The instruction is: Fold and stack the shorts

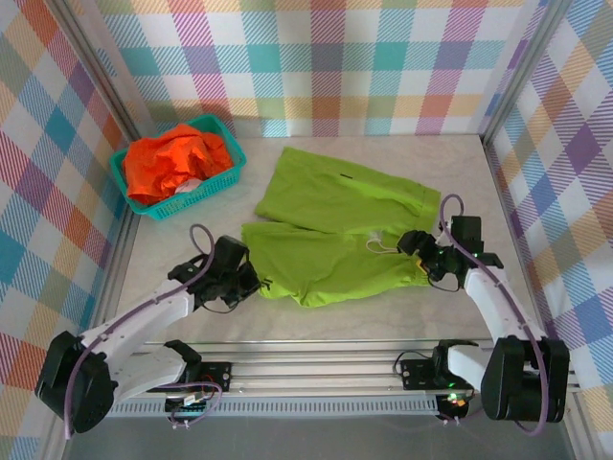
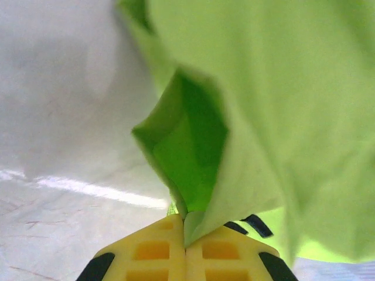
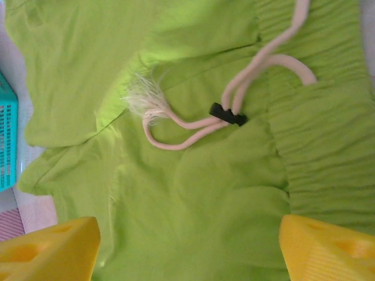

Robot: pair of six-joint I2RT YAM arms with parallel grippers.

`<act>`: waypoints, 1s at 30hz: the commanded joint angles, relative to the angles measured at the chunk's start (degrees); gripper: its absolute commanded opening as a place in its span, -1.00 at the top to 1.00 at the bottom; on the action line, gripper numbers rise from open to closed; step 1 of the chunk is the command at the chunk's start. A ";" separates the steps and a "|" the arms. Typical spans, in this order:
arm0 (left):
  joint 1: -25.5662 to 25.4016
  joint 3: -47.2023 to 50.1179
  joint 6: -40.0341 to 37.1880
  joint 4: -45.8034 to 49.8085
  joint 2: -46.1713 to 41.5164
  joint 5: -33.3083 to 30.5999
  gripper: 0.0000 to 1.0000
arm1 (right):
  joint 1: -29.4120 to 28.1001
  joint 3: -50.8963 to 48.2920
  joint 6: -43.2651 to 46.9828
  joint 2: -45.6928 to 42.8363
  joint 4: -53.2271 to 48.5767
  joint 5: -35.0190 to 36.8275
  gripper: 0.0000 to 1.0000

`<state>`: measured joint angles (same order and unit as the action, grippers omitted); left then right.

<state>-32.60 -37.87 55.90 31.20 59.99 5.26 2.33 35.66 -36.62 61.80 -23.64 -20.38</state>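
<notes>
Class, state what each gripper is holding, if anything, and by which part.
The left gripper pinches the lime green shorts by a leg-hem edge; the right gripper, open, holds nothing.

Two pairs of shorts were counted: one lime green pair (image 1: pixel 335 225) and one orange pair (image 1: pixel 172 161). There was one teal basket (image 1: pixel 218 180), one desk (image 1: pixel 383 321), one pale drawstring (image 3: pixel 234 99) with one black toggle (image 3: pixel 227 114), plus a left arm (image 1: pixel 144 326) and a right arm (image 1: pixel 498 297), each with two yellow fingers (image 3: pixel 50 249).

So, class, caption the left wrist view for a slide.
Left tool shut on an edge of the lime green shorts, pale table behind.
</notes>
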 commanded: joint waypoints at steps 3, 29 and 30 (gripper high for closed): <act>0.91 -6.45 -4.86 6.24 -2.99 -5.04 1.00 | 0.57 -3.42 -6.43 -8.40 -9.65 6.95 -0.42; 2.02 -6.50 -5.80 4.58 -0.91 -5.42 1.00 | 1.28 -10.58 -17.68 -7.18 -1.22 11.33 0.03; 2.06 -6.42 -5.78 4.41 -0.84 -5.35 1.00 | 1.32 -10.38 -17.46 -6.13 -0.67 11.33 0.03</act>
<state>-31.24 -44.51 51.13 35.70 59.20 0.91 3.14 23.57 -53.78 53.23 -28.23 -9.80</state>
